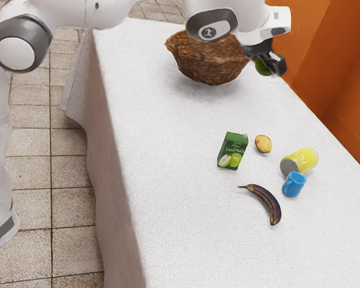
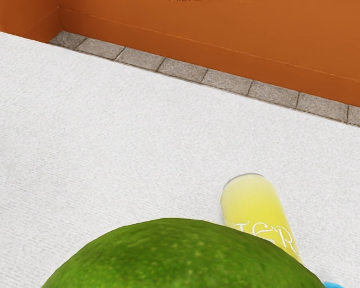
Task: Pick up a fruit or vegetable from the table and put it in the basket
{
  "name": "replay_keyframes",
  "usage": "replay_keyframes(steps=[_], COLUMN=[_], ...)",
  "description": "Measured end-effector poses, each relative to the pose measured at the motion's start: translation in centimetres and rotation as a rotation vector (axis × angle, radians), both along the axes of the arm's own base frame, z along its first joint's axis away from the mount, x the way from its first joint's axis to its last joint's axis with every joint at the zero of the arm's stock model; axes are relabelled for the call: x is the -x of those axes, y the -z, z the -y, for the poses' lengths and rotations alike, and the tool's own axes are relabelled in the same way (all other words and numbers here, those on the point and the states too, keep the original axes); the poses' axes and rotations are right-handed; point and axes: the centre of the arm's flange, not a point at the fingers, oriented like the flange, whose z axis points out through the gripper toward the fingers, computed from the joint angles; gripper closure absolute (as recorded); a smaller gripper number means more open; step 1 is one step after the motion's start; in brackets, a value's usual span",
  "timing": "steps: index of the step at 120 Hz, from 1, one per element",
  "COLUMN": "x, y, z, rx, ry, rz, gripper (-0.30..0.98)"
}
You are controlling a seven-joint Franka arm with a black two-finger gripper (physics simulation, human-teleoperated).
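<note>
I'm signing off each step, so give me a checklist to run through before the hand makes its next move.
1. Green fruit gripped in the hand: ok, it is held between the fingers.
2. Basket upright: ok.
3. Fruit over the basket's opening: not ok, it is beside the basket, on the exterior view's right.
4. Room inside the basket: cannot tell, the arm hides part of the opening.
5. Fruit high enough to pass the rim: cannot tell from these angles.
6. Short way to the basket free of the carton, banana and blue mug: ok, all lie well away from it.
</note>
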Motion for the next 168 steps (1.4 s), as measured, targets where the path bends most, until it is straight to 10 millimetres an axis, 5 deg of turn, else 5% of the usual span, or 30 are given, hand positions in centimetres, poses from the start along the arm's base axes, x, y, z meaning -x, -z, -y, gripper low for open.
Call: replay_keyframes(steps=[10,19,42,61,88,94,122,130,138,146,154,163,168], x=[1.9,3.1,1.0,1.1,1.7,2.3,3.5,3.4,2.1,1.0,3.5,8.3,10.1], y=[0.2,0.4,-0.5,2.3,5.0,5.3,2.9,1.9,1.7,-1.2,-4.6,-3.2,-1.6], z=[-11.1,-18.1,-24.3,-32.3,-37.6,-38.6,-37.3,-34.5,-28.0,-15.9,-1.1,15.2,18.5], rx=[-0.014,-0.017,-0.041,-0.044,-0.045,-0.044,-0.026,-0.005,0.105,0.222,0.308,0.389,0.43], ry=[-0.152,-0.233,-0.218,-0.245,-0.22,-0.219,-0.157,-0.116,-0.041,0.046,0.116,0.181,0.129], rz=[-0.029,-0.045,-0.018,-0.04,-0.057,-0.058,-0.023,-0.017,-0.004,-0.002,-0.084,-0.26,-0.344], gripper=[0.47,0.47,0.47,0.47,0.48,0.38,0.08,0.05,0.03,0.02,0.01,0.01,0.01])
